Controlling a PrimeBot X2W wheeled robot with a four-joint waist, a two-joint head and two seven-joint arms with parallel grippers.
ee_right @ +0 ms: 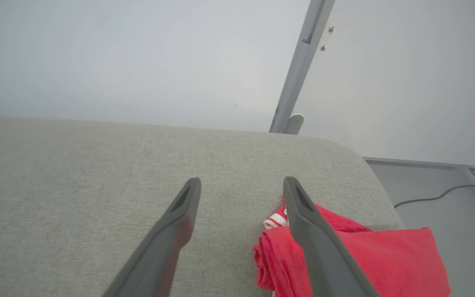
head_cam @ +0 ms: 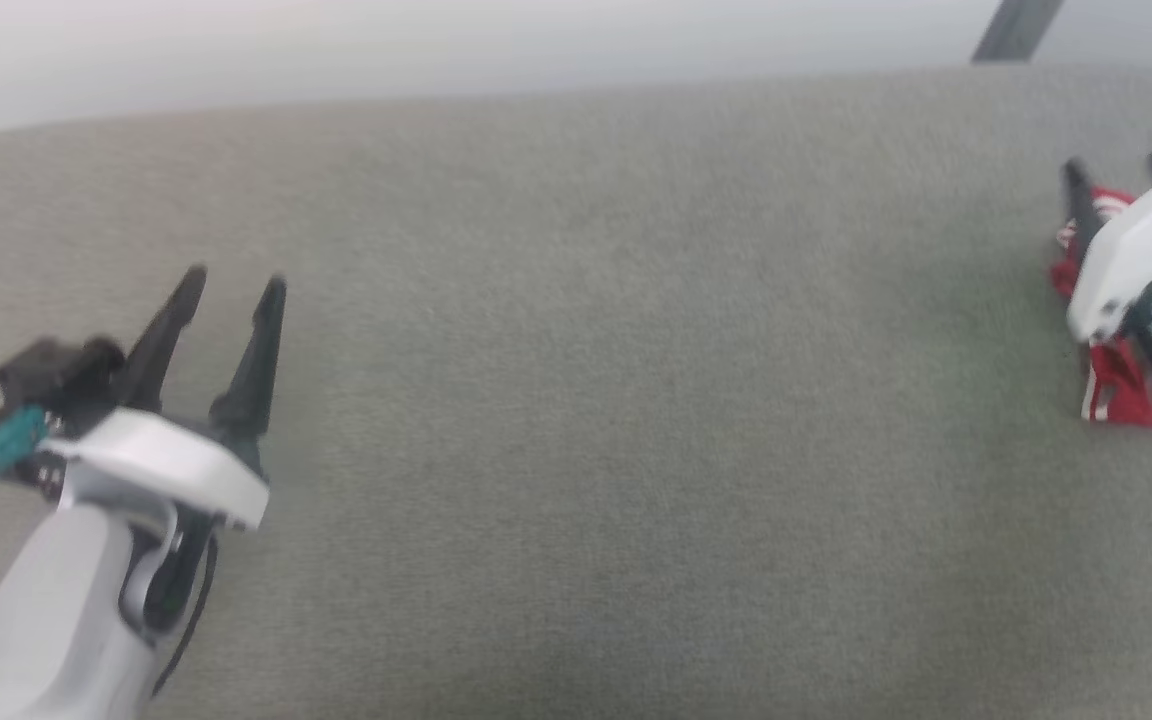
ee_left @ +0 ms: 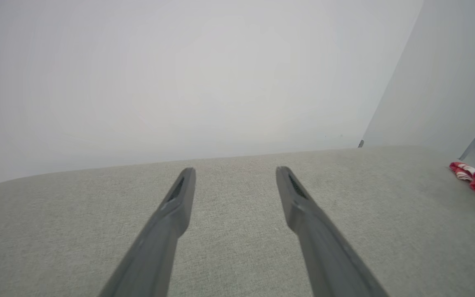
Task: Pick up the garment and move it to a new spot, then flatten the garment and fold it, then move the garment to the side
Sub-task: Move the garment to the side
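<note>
Shirt (ee_right: 386, 255), red, 1 item: is lying folded just beneath the right pincer (ee_right: 241, 181), by its right finger; it and the left pincer (ee_left: 235, 171) are standing apart, holding nothing. Step: side placement seemingly finishing. Next: lifting clear without snagging

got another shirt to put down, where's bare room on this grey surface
The whole middle of the grey surface is bare, from the left tool across to the garment, near edge to far edge. The right end is crowded: the garment lies folded there with the right tool over it.
</note>
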